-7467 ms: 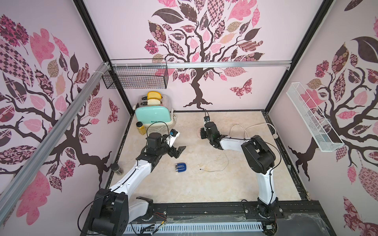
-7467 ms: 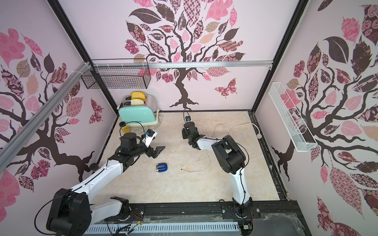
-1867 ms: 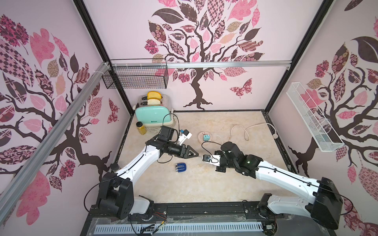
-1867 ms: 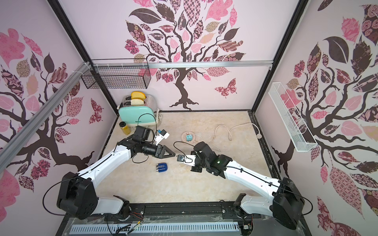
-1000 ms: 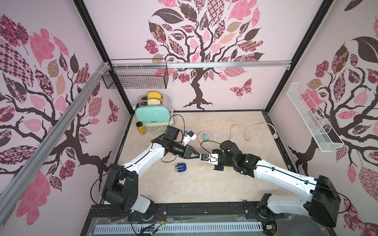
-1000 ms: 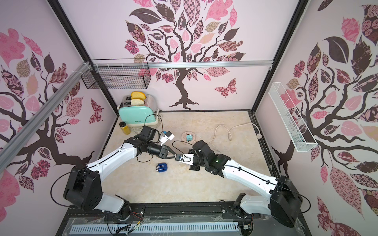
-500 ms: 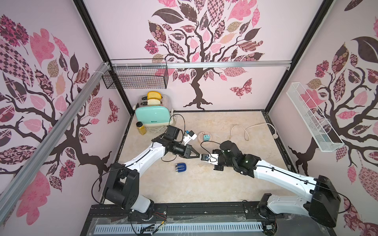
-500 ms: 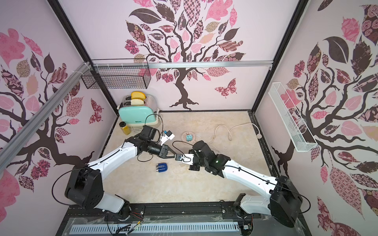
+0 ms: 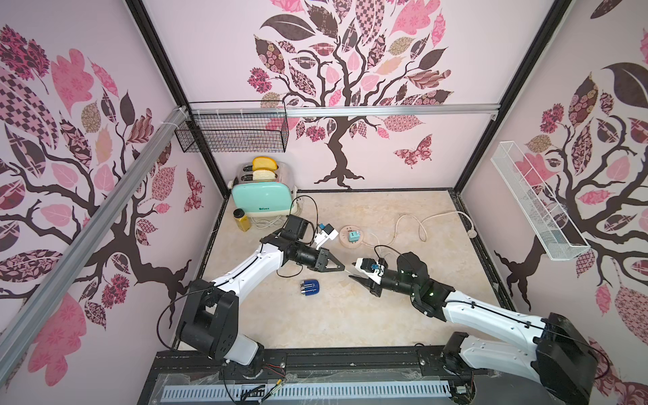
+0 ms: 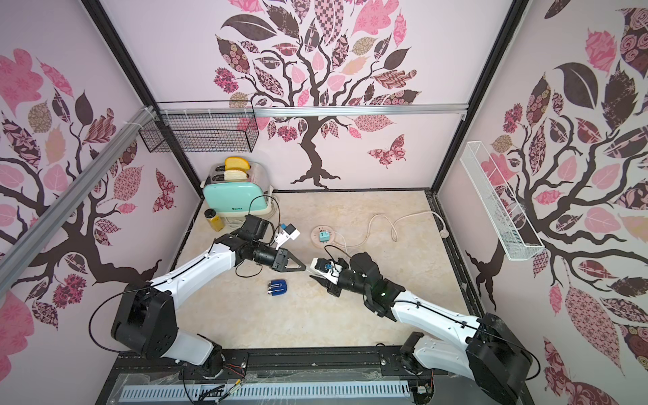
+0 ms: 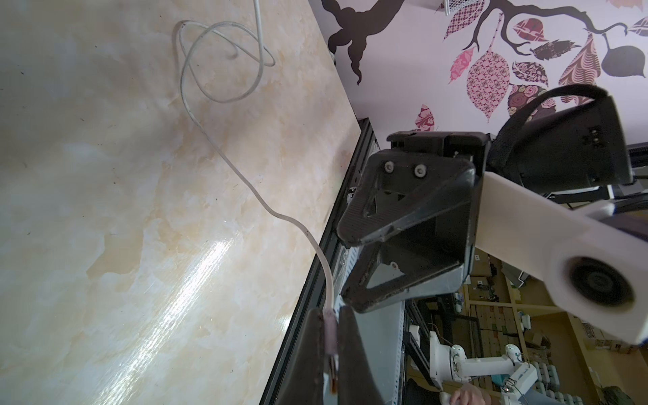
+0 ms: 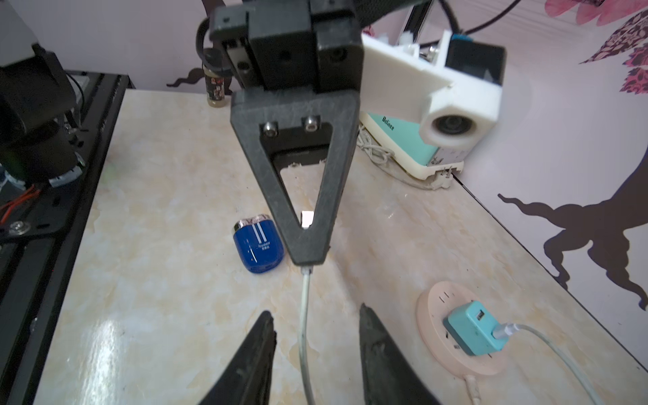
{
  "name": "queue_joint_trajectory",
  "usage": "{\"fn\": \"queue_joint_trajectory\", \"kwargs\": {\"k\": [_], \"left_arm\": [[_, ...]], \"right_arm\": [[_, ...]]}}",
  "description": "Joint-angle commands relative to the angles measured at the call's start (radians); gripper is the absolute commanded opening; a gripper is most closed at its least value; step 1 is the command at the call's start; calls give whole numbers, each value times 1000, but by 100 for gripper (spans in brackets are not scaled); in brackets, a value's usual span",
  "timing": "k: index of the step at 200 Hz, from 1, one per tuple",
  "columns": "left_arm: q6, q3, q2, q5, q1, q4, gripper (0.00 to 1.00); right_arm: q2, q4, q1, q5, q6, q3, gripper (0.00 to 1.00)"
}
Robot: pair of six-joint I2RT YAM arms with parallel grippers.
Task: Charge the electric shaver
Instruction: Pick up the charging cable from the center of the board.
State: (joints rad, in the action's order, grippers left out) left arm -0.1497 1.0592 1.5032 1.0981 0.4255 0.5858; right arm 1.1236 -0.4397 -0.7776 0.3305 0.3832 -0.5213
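Observation:
The electric shaver [image 9: 310, 288], glossy dark blue with a silver head, lies flat on the table in both top views [image 10: 277, 287] and in the right wrist view [image 12: 258, 247]. My left gripper [image 11: 330, 310] is shut on the small plug [image 11: 329, 336] at the end of the thin white charging cable [image 12: 304, 315]. It hovers just right of the shaver [image 9: 342, 269]. My right gripper [image 12: 315, 310] faces it tip to tip and is open. The cable runs loose between its fingers. The cable's other end is in the teal adapter [image 12: 470, 328] on the pink socket hub [image 12: 438, 301].
A mint toaster [image 9: 261, 203] with bread and a black-capped yellow bottle [image 9: 242, 220] stand at the back left. The hub's thick white cord [image 9: 420, 224] loops toward the back right. A black frame rail [image 12: 52, 210] borders the table's front edge.
The left gripper's jaws have shut on the cable's plug and the right gripper's jaws have opened off it. Both arms have moved.

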Motion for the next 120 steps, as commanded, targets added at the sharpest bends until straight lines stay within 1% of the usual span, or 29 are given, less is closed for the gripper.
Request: {"fn": "queue_joint_trajectory", "kwargs": {"k": [1,11,29,46,104,120], "left_arm": [[13,23,11,41,0,-15,0],[12,22,11,44,-1,-15,0],[11,24,9,46,1,-14,0],[12,28,13,46,1,-11,0],[4,35,24,53,1,-19,0],[1,36,24,59,1,-23,0]], "right_arm": [[13,-204,1,21,-99,26,37],[27,-238,0,21,-112,29,36],[58,-224,0,40,-107,12,34],[74,-223,-2,52,-101,7,30],[93,-203,-3,44,-86,4,29],[99,-200,-3,39,-84,4,27]]}}
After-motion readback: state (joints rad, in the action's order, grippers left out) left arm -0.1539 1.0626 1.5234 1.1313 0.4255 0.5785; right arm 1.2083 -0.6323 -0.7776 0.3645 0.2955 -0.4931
